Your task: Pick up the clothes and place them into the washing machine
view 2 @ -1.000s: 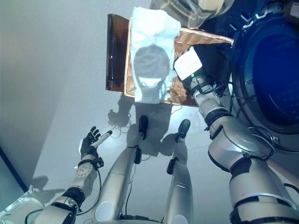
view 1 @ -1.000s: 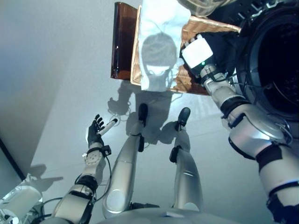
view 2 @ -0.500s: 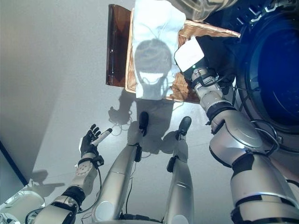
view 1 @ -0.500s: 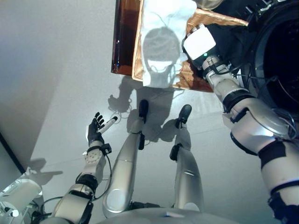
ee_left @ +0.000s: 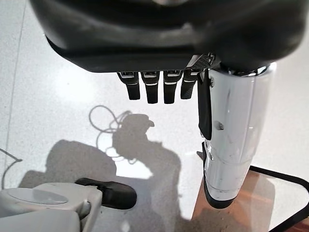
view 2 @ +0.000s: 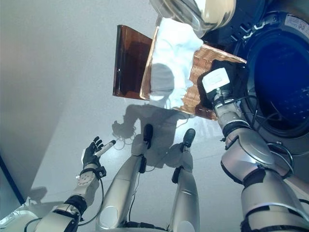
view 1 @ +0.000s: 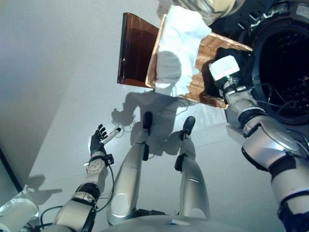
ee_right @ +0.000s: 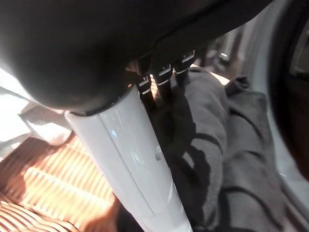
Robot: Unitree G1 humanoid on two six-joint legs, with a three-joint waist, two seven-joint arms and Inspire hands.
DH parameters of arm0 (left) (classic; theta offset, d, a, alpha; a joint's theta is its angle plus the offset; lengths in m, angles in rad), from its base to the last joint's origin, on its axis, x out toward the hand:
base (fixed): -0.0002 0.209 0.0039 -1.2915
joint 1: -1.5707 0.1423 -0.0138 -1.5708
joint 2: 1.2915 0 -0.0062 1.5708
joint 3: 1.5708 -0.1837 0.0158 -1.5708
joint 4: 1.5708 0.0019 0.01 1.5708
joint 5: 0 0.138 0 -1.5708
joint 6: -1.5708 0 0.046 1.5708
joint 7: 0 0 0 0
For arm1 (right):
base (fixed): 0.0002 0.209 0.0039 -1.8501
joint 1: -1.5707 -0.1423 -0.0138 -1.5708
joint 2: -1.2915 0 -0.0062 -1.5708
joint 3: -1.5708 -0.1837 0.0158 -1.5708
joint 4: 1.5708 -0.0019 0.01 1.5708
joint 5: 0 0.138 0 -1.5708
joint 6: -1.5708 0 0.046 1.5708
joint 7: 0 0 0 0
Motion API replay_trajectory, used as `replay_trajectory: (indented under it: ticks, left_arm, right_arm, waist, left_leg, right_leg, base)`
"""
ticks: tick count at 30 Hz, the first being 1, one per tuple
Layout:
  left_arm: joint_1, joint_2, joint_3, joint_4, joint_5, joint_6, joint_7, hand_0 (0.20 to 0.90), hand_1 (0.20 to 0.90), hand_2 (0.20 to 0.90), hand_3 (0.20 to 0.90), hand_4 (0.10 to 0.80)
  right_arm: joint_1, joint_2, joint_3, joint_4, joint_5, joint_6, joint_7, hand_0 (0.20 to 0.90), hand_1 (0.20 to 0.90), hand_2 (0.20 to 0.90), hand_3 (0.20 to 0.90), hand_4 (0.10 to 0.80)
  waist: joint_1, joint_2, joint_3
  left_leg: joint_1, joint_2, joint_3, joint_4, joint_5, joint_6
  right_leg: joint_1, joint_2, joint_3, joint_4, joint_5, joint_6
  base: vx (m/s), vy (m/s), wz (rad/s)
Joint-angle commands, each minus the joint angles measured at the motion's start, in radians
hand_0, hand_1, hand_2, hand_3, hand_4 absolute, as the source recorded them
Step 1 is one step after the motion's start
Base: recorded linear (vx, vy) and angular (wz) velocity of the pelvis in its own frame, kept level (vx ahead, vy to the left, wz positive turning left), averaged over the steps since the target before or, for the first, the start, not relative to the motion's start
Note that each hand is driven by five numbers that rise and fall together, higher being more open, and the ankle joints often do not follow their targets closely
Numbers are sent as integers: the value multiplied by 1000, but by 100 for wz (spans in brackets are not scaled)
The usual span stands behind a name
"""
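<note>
A: Progress?
B: Early, I'd say. Clothes are all in the wicker basket [view 1: 205, 58], nothing visible inside the washing machine [view 1: 282, 72] drum, which looks dark and empty from here.

A: What's in the basket?
B: A white cloth [view 1: 176, 48] draped over the basket's side farthest from the machine, and a grey garment [ee_right: 227, 145] at the end nearest the machine, seen in the right wrist view.

A: Right hand?
B: The right hand [ee_right: 161, 79] is down in the basket, over the grey garment. Fingers look straight, pointing at the cloth, thumb alongside. Not clamped on anything as far as I can see. Contact unclear.

A: Left hand?
B: The left hand [view 1: 99, 139] hangs idle over the floor [view 1: 63, 96], well away from the basket, fingers relaxed and apart, holding nothing.

A: Door?
B: Open, the drum mouth sits just beside the basket.

A: So what's left?
B: Basically everything: grip the grey garment, lift, carry to the drum, then the white cloth. No piece loaded yet, my judgement.
</note>
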Motion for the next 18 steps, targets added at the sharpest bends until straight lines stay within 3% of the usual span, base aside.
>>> replay_trajectory:
  ticks: [1, 13, 14, 15, 18]
  left_arm:
    - [40, 42, 3, 44, 14, -5, 14, 900, 900, 900, 900, 800]
    - [50, 53, 2, 17, -4, -13, 8, 900, 900, 900, 900, 800]
    - [56, 52, 1, 9, -8, -17, 9, 900, 900, 900, 900, 800]
    - [56, 52, 1, 8, -8, -17, 9, 900, 900, 900, 900, 800]
    - [65, 50, 3, 0, -8, -22, 17, 900, 900, 900, 900, 800]
  right_arm:
    - [-50, -106, 11, 35, 45, 42, -4, 900, 900, 900, 900, 800]
    - [-83, -147, 25, 34, 46, 40, -7, 900, 900, 900, 900, 800]
    - [-103, -152, 36, 27, 37, 43, -14, 274, 274, 274, 274, 353]
    - [-103, -152, 36, 27, 37, 43, -14, 200, 200, 200, 200, 300]
    - [-116, -157, 44, -2, 16, 51, -31, 200, 200, 200, 200, 300]
  waist:
    - [19, 39, -58]
    - [15, 34, -43]
    - [14, 37, -35]
    - [14, 37, -35]
    - [10, 43, -23]
  left_leg:
    - [143, 23, -52, -298, 121, -128]
    - [135, 25, -50, -298, 126, -128]
    - [128, 26, -50, -298, 129, -129]
    - [128, 26, -50, -298, 129, -129]
    - [119, 25, -51, -298, 133, -129]
  right_leg:
    - [94, 48, -18, 25, -74, 31]
    - [87, 51, -4, 19, -73, 30]
    - [82, 52, -2, 19, -71, 30]
    - [82, 52, -3, 19, -71, 30]
    - [67, 57, 2, 23, -69, 29]
  base:
    - [0, 0, 0]
    - [2, 0, -1]
    - [-4, -12, 4]
    - [-4, -14, 3]
    - [0, 0, 0]
